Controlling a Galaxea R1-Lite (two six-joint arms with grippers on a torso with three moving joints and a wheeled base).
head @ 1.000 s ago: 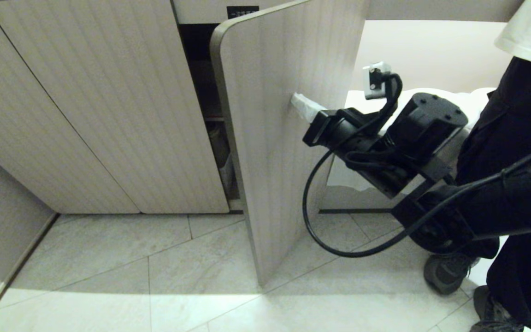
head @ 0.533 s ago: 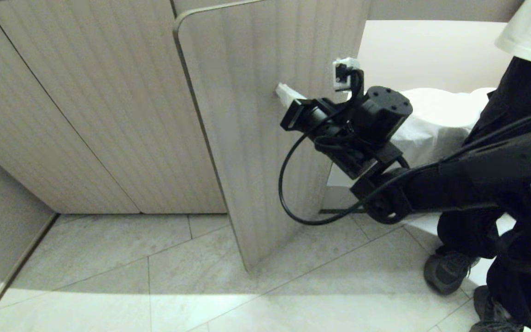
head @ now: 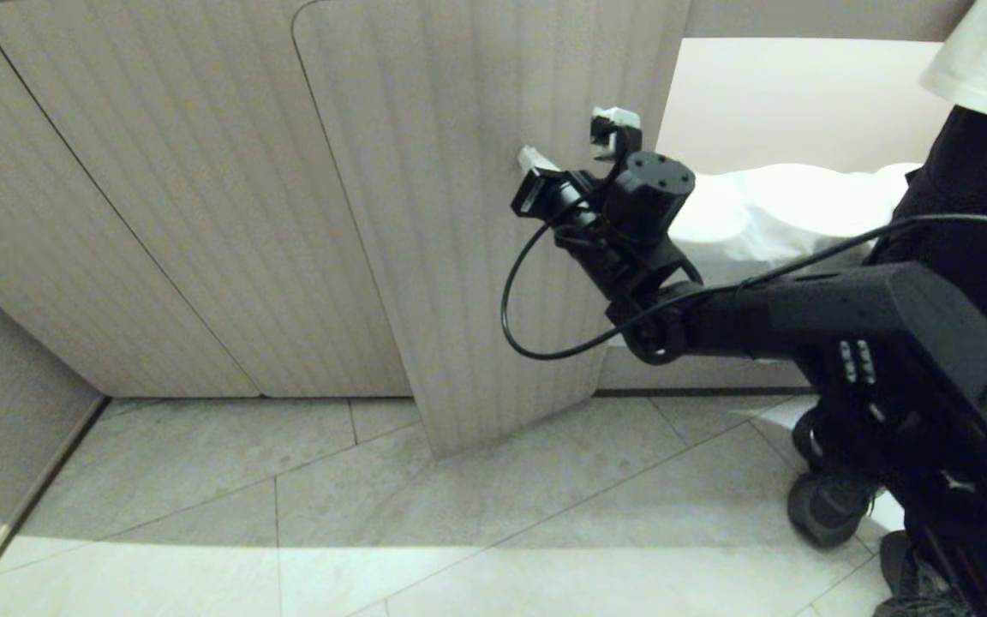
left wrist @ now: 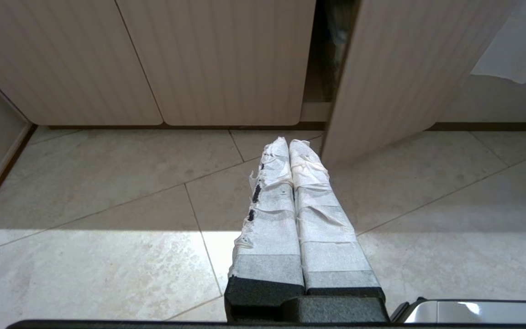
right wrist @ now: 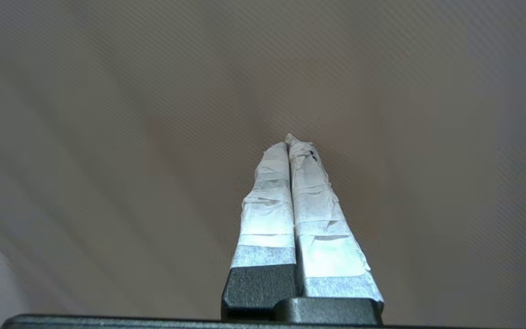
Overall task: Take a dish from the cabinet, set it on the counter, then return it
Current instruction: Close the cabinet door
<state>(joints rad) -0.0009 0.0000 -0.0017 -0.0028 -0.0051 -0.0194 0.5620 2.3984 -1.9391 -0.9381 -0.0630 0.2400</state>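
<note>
1. The right gripper is pressed together with nothing between its tape-wrapped fingers, and its tips rest against the ribbed outer face of the cabinet door
2. In the right wrist view the fingertips meet that beige surface, which fills nearly the whole picture behind them
3. The door stands ajar: in the left wrist view a dark gap shows between the shut door on its left and its free edge, and its lower corner hangs just above the floor
4. The rest of the cabinet shows shut ribbed doors to the robot's left of the swinging one
5. The dish cannot be seen in any view; whatever lies behind the door is hidden, and the gap is too dark to tell what it holds
6. The left gripper hangs low over the pale floor tiles, its taped fingers clenched on nothing and pointing toward the foot of the cabinet
7. The right arm reaches in from the right of the head view, a black cable looping below its wrist
8. A person in dark trousers and a white top stands at the far right, a shoe on the tiles beside the arm
9. A white cloth lies beyond the door, behind the arm
</note>
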